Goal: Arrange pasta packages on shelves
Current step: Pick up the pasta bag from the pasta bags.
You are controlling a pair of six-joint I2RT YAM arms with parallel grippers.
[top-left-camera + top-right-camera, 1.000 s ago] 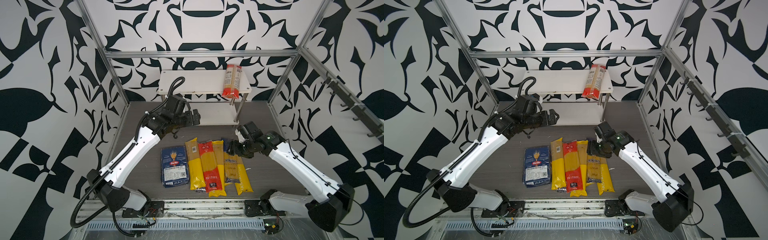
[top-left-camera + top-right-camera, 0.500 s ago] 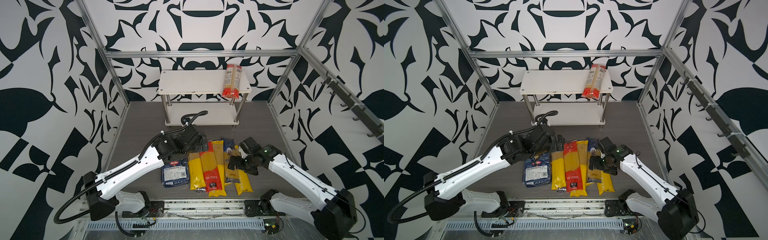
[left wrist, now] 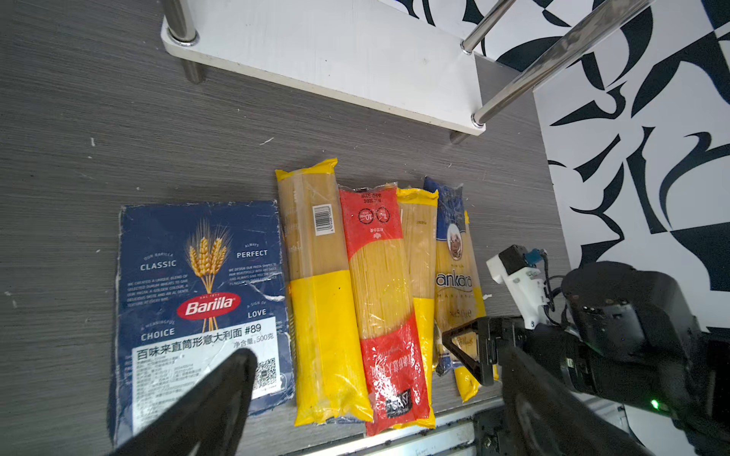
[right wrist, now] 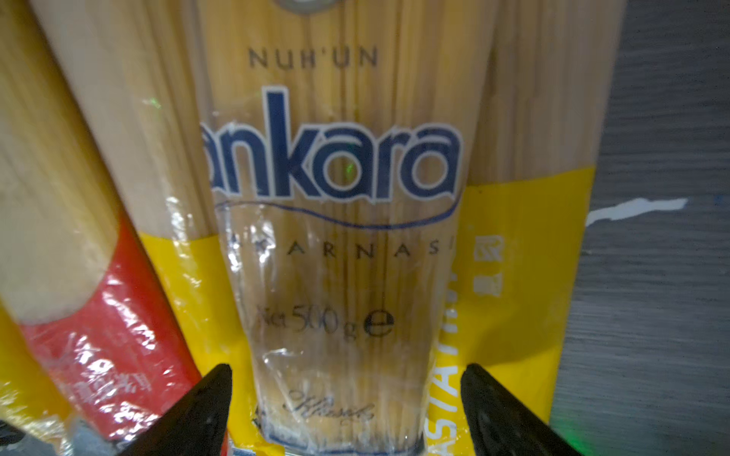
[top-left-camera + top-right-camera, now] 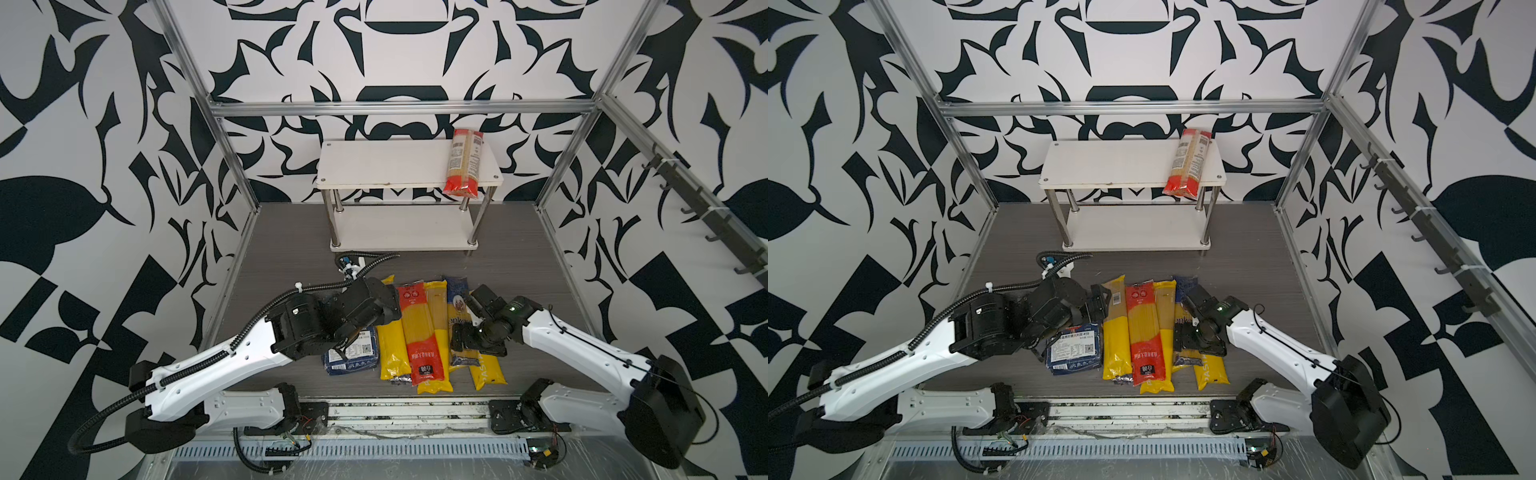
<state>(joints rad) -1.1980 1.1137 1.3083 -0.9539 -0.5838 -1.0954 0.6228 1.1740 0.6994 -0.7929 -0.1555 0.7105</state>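
The shelves (image 5: pixel 386 166) stand at the far middle of the tabletop (image 5: pixel 291 249). One pasta bag (image 5: pixel 464 164) lies on the right end of the top board, its near end past the edge. Nearer lies a row of packs. The Barilla pack (image 3: pixel 197 284) is leftmost, then a long bag (image 3: pixel 316 284), then a second bag (image 3: pixel 379 284) overlapping a third bag (image 3: pixel 418 244). Rightmost, the Ankara bag (image 3: pixel 454 268) lies atop a last bag (image 5: pixel 488 372). The left hand (image 3: pixel 377 352) hangs over the Barilla pack's far end. The right hand (image 4: pixel 347 369) straddles the Ankara bag.
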